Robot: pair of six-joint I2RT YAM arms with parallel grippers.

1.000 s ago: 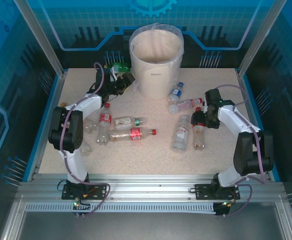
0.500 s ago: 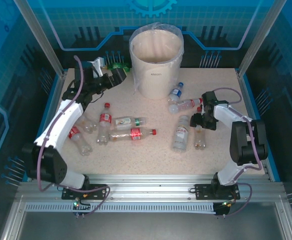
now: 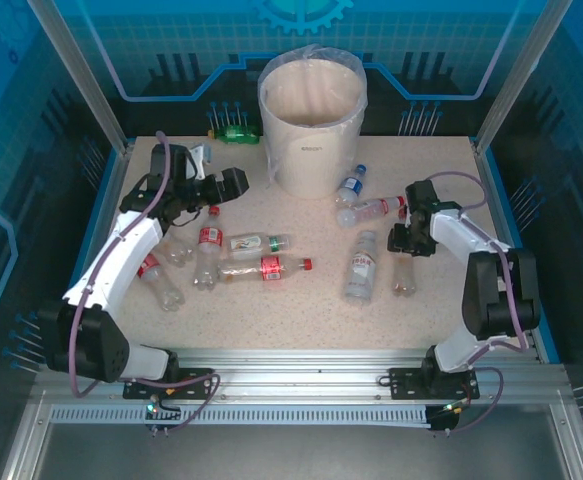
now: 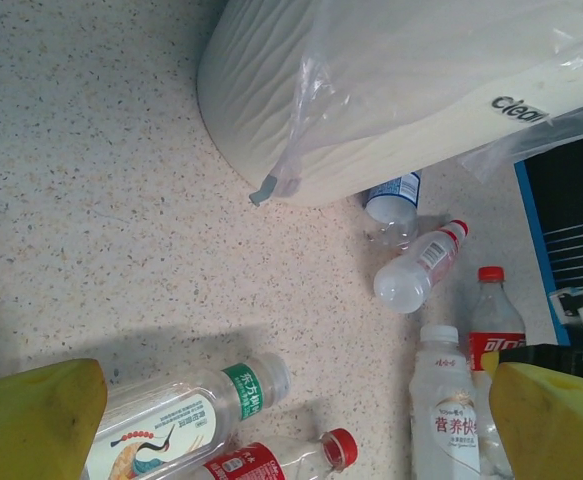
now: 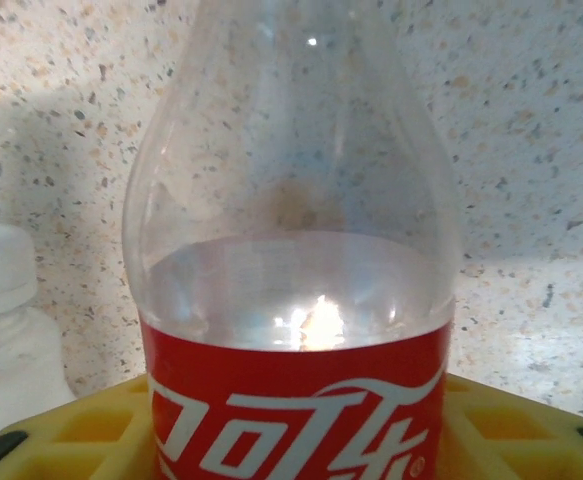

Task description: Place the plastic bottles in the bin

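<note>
now right gripper clamps the red-labelled bottle, centre right, ready for the bin. left gripper splayed, empty, over loose bottles.

The top camera looks down over the whole speckled beige counter. The left wrist camera shares its tall off-white cylindrical bin; the right wrist camera looks close-up.
</note>
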